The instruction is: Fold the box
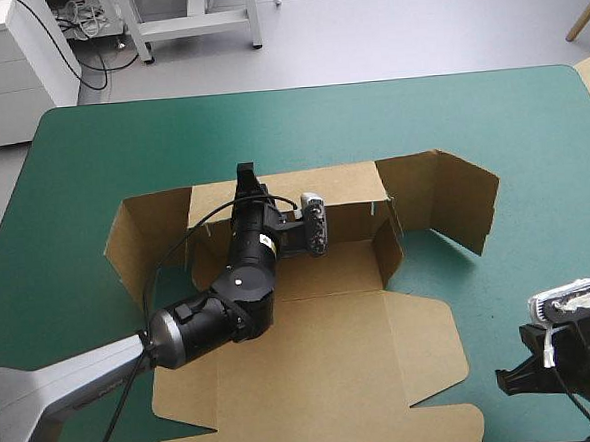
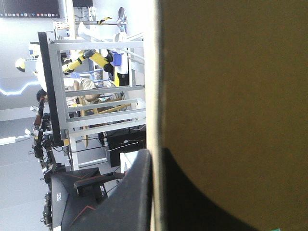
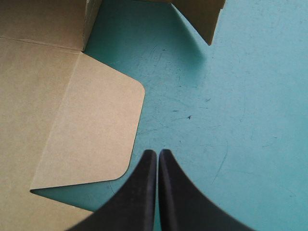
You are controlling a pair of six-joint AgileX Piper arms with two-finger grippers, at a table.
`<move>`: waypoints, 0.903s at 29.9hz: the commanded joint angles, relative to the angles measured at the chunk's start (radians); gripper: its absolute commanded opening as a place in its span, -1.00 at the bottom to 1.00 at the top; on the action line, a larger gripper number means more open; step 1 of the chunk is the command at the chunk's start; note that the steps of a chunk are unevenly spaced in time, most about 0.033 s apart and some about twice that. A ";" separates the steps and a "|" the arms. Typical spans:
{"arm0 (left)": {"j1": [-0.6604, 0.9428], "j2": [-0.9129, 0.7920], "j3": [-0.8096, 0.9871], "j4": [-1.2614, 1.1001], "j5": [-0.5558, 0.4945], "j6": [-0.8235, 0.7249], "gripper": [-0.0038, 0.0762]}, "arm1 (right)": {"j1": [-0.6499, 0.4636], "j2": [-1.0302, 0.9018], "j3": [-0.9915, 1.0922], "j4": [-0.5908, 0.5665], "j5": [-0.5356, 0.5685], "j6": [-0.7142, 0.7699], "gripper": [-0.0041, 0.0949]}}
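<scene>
Mid-counter [image 1: 72, 175], the box [image 1: 348, 266] sits half-formed: left side panel [image 1: 126, 241] raised and splayed outward, far wall [image 1: 323, 191] upright, lid [image 1: 324, 369] flat toward the near edge. Left hand [image 1: 245, 176] is clamped on the far wall's top edge, with the board sandwiched between both fingers in its wrist view. Further right, the right wing panel [image 1: 459, 199] stands angled outward, not tucked. Right hand [image 3: 158, 153] has its fingers pressed together, holding nothing, over bare counter just beside the lid's rounded flap [image 3: 96, 120]. Handling guess: light, thin board, stiff across each panel but hinging freely at the scores; likely to slide on the cover and spring back unless pinned. Best grip is a panel edge near a crease, not mid-panel; don't crush it. No print or branding visible on the board; sticker [image 1: 264, 241] on the left wrist is too small to read.
</scene>
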State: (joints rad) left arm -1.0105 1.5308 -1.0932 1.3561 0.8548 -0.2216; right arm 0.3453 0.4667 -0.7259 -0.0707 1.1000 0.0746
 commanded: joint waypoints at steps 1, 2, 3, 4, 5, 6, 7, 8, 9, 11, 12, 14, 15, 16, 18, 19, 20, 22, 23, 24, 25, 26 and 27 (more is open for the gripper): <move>-0.048 -0.038 -0.017 0.085 0.030 -0.086 -0.92 | -0.003 0.009 -0.023 -0.010 -0.059 0.007 -0.91; -0.058 -0.038 -0.009 0.107 0.035 -0.103 -0.92 | -0.003 0.009 -0.023 -0.010 -0.059 0.007 -0.87; -0.065 -0.038 0.004 0.126 0.041 -0.116 -0.92 | -0.003 0.009 -0.023 -0.010 -0.059 0.010 -0.83; -0.072 -0.038 0.019 0.151 0.050 -0.132 -0.92 | -0.003 0.009 -0.023 -0.010 -0.059 0.019 -0.74; -0.081 -0.038 0.035 0.177 0.062 -0.151 -0.92 | -0.003 0.009 -0.023 -0.010 -0.059 0.021 -0.61; -0.083 -0.038 0.047 0.195 0.067 -0.158 -0.92 | -0.003 0.009 -0.023 -0.010 -0.059 0.021 -0.44; -0.089 -0.038 0.060 0.204 0.072 -0.160 -0.92 | -0.003 0.009 -0.023 -0.010 -0.059 0.021 -0.23; -0.091 -0.038 0.066 0.205 0.078 -0.160 -0.92 | -0.003 0.009 -0.023 -0.010 -0.059 0.021 0.00; -0.091 -0.038 0.068 0.205 0.080 -0.160 -0.92 | -0.003 0.009 -0.023 -0.010 -0.059 0.025 0.20; -0.091 -0.038 0.070 0.205 0.080 -0.160 -0.92 | -0.003 0.009 -0.023 -0.010 -0.062 0.025 0.65; -0.091 -0.038 0.070 0.207 0.082 -0.160 -0.92 | -0.003 0.009 -0.023 -0.013 -0.069 0.025 0.79; -0.091 -0.038 0.070 0.214 0.088 -0.187 -0.92 | -0.003 0.009 -0.023 -0.020 -0.096 0.024 0.98; -0.091 -0.038 0.070 0.212 0.088 -0.198 -0.92 | -0.003 0.009 -0.023 -0.021 -0.109 0.021 0.97; -0.091 -0.038 0.070 0.212 0.092 -0.210 -0.92 | -0.003 0.009 -0.023 -0.021 -0.128 0.021 0.96; -0.091 -0.038 0.070 0.212 0.095 -0.238 -0.92 | -0.003 0.009 -0.023 -0.021 -0.163 0.023 0.96; -0.091 -0.038 0.070 0.212 0.095 -0.238 -0.92 | -0.003 0.009 -0.023 -0.021 -0.186 0.033 0.96; -0.091 -0.038 0.070 0.212 0.096 -0.238 -0.92 | -0.003 0.011 -0.023 -0.021 -0.205 0.045 0.96; -0.091 -0.038 0.070 0.212 0.097 -0.238 -0.92 | -0.003 0.026 -0.027 -0.021 -0.235 0.070 0.96; -0.091 -0.038 0.070 0.212 0.097 -0.238 -0.92 | -0.003 0.042 -0.033 -0.023 -0.250 0.075 0.96; -0.091 -0.038 0.070 0.212 0.097 -0.238 -0.92 | -0.003 0.064 -0.044 -0.023 -0.267 0.075 0.96; -0.091 -0.038 0.070 0.212 0.097 -0.238 -0.92 | -0.003 0.092 -0.060 -0.023 -0.287 0.082 0.96; -0.091 -0.036 0.070 0.212 0.097 -0.238 -0.92 | -0.003 0.124 -0.083 -0.023 -0.302 0.092 0.96; -0.091 -0.036 0.070 0.212 0.097 -0.238 -0.92 | -0.003 0.160 -0.113 -0.023 -0.312 0.098 0.96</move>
State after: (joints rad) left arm -1.0919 1.5308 -1.0023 1.5229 0.9132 -0.4393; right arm 0.3453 0.5468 -0.7534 -0.0782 0.9037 0.1531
